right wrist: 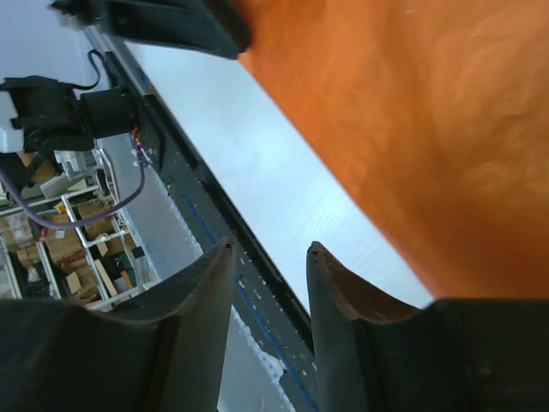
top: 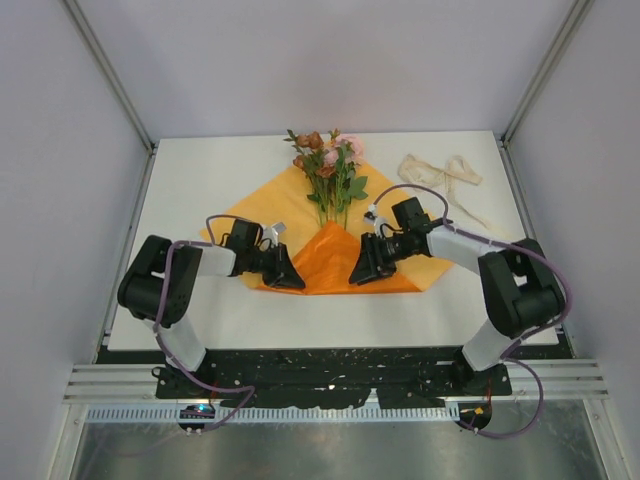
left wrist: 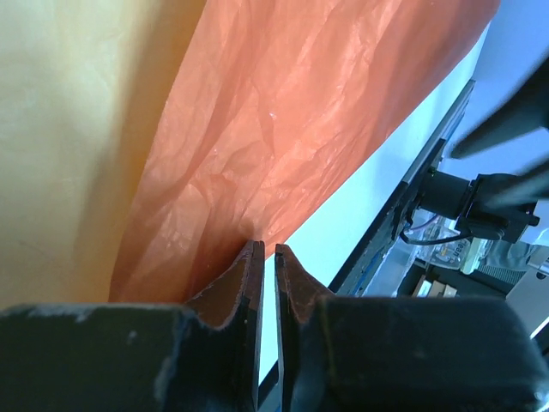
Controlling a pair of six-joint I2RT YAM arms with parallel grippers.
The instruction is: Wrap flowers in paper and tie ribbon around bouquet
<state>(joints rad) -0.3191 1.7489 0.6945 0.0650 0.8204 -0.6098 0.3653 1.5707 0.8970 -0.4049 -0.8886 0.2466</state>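
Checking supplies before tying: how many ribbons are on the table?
1: the ribbon lies bunched at the far right of the table, to the right of the paper. Another could hide under the paper.

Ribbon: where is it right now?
Top view: the ribbon lies bunched on the far right of the table, right of the flowers and beyond the right arm, off the paper.
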